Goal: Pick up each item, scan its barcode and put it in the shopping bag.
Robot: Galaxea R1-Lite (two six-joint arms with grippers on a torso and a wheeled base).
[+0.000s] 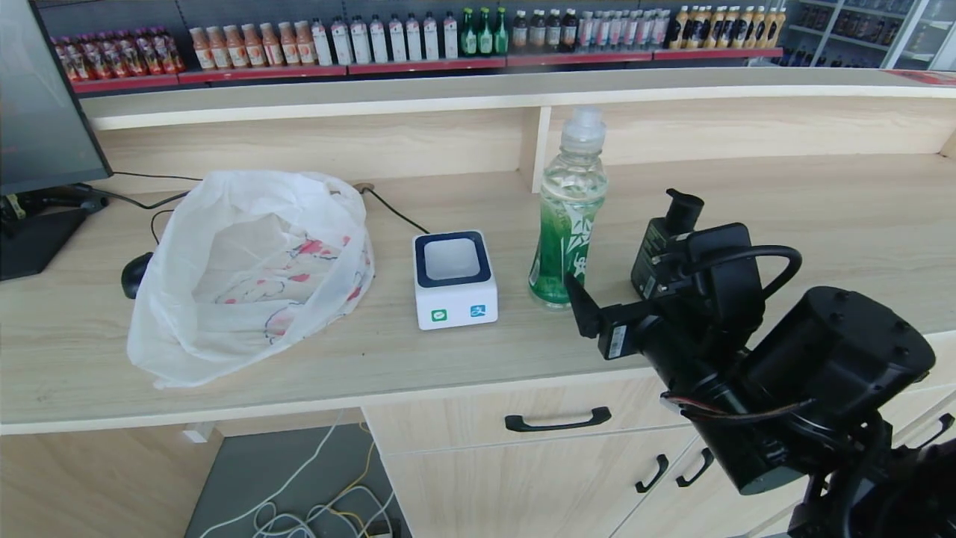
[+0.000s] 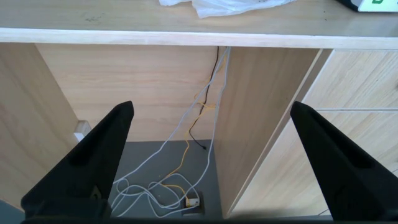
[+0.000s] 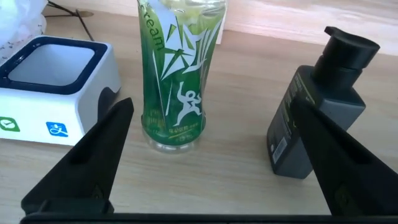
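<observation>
Head view: green bottle (image 1: 567, 217) and dark bottle (image 1: 661, 243) stand slightly apart on the desk (image 1: 821, 224), right of the scanner (image 1: 454, 278) and shopping bag (image 1: 246, 276). The right claw (image 3: 212, 106), released, faces the gap between them; the left claw (image 2: 212, 106) hangs spread below the desk's front edge.

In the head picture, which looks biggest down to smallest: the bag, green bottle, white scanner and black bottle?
1. shopping bag
2. green bottle
3. white scanner
4. black bottle, likely smallest, but the right arm hides part of it.
</observation>
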